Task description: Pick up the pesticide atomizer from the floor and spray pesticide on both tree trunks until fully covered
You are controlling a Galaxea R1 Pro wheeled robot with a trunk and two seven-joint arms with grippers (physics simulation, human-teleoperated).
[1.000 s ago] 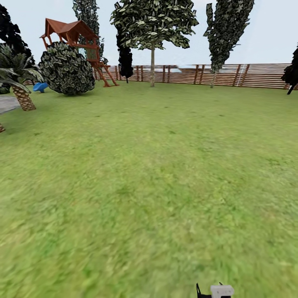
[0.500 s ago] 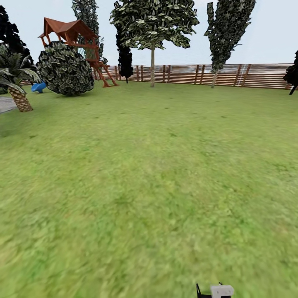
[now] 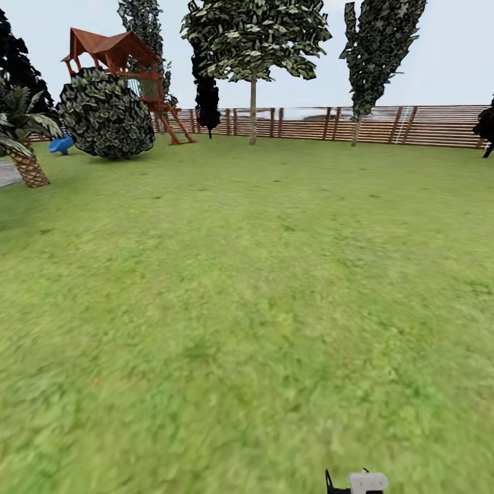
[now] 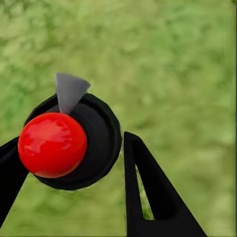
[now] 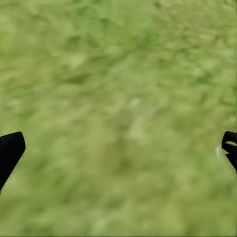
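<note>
1. Gripping the atomizer (image 4: 74,148), the left end effector (image 4: 69,163) has its fingers on either side of the black body with the red knob, clamped on it, low and left of centre in the left wrist view, with grass beneath.
2. Right end effector (image 5: 118,148): fingers wide apart at the frame's side edges, holding nothing.
3. Step, as I judge it: pickup done, travel to the trees under way.
4. Nearest tree (image 3: 252,41) stands upper centre in the head view, its trunk (image 3: 252,110) by the fence (image 3: 412,125), well apart from the robot across the lawn (image 3: 247,309).
5. Next: drive close, then aim the nozzle at the trunk.
</note>
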